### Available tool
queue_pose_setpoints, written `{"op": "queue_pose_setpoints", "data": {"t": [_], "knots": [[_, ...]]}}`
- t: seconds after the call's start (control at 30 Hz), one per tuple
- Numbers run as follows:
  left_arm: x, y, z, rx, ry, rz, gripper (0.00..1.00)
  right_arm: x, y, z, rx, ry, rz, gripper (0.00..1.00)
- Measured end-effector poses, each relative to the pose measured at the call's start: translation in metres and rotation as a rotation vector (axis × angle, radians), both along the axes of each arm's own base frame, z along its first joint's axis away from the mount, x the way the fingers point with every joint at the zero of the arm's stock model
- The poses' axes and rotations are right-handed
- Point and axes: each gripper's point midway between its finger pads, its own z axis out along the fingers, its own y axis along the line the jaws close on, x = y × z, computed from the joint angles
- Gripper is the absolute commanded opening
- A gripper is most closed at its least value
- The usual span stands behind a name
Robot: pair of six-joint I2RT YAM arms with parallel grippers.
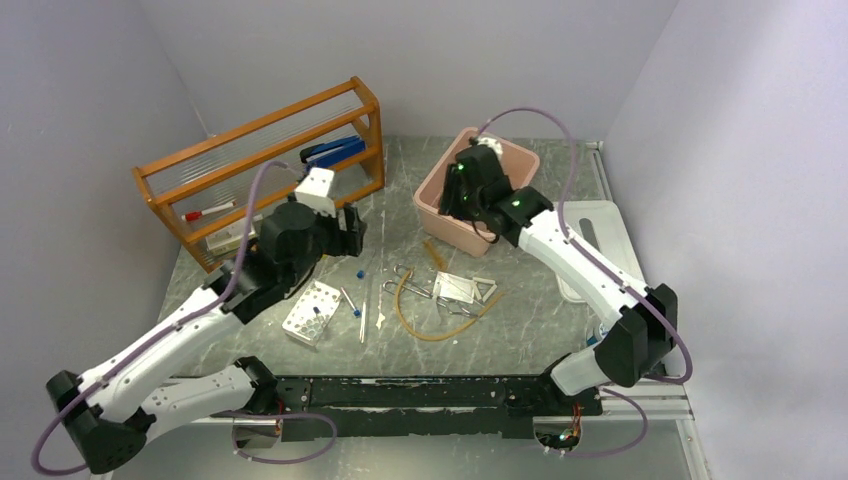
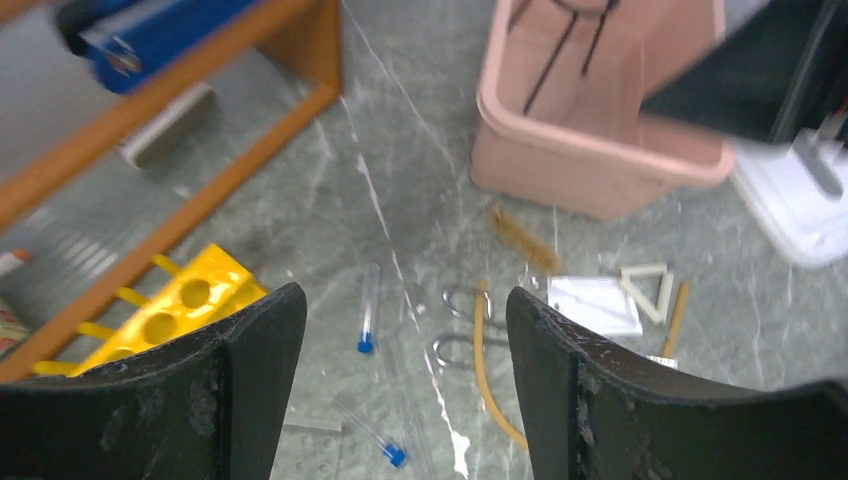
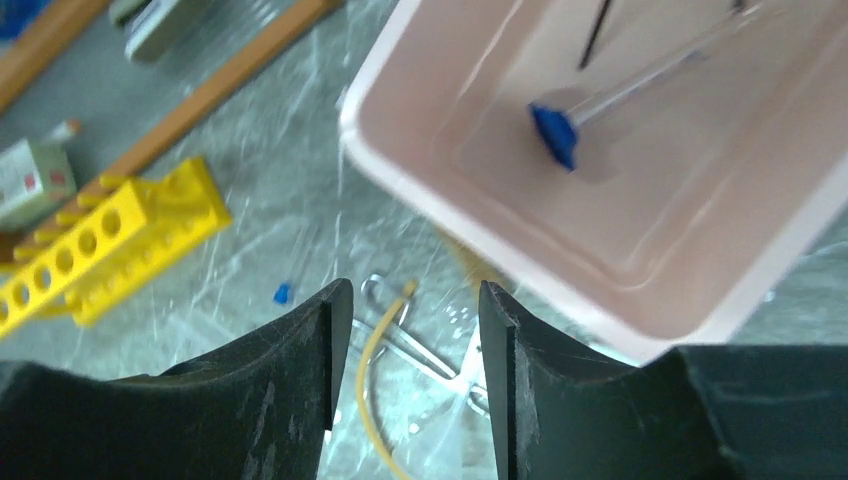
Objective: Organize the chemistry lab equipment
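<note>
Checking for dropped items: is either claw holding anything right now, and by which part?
Nothing is held: the left claw and the right claw both stand open and empty.

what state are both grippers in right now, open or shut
left gripper: open, holding nothing
right gripper: open, holding nothing

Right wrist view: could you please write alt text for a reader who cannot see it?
The right gripper hangs open and empty next to a pink bin that holds a blue-capped tube. Under the gripper an amber tube lies on the grey table, and a yellow rack is at the left.
</note>
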Motion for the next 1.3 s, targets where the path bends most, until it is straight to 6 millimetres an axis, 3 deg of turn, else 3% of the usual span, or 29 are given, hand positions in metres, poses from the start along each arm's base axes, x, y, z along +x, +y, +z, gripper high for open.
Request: {"op": "queue_pose_setpoints", "data": {"t": [0.13,0.23,0.33,0.4,0.57,0.67,0.77,0.97,1.3], "knots": [[-0.003,0.028,0.047,-0.047,-0.106,0.096,0.81,-0.029,0.033,-0.015,-0.006,0.033,0.091,0.53],[-0.01,0.051,0.085,-0.093,-0.191,0.162,0.93,-0.049,0.061,-0.025,0.0,0.053,0.155,0.53],[-0.017,0.067,0.102,-0.115,-0.24,0.197,0.97,-0.068,0.096,-0.043,0.003,0.086,0.228,0.52],[-0.02,0.072,0.106,-0.125,-0.257,0.208,0.97,-0.079,0.121,-0.067,-0.006,0.131,0.275,0.52],[-0.017,0.072,0.093,-0.093,-0.234,0.218,0.97,-0.102,0.16,-0.148,-0.096,0.292,0.332,0.51],[-0.013,0.071,0.085,-0.063,-0.213,0.226,0.97,-0.111,0.171,-0.18,-0.137,0.354,0.346,0.51],[-0.011,0.072,0.077,-0.039,-0.198,0.24,0.97,-0.117,0.181,-0.188,-0.139,0.376,0.36,0.51],[-0.014,0.091,0.075,-0.036,-0.214,0.315,0.96,-0.115,0.201,-0.18,-0.097,0.37,0.369,0.5],[-0.019,0.109,0.084,-0.054,-0.246,0.385,0.95,-0.117,0.198,-0.21,-0.134,0.436,0.303,0.43]]}}
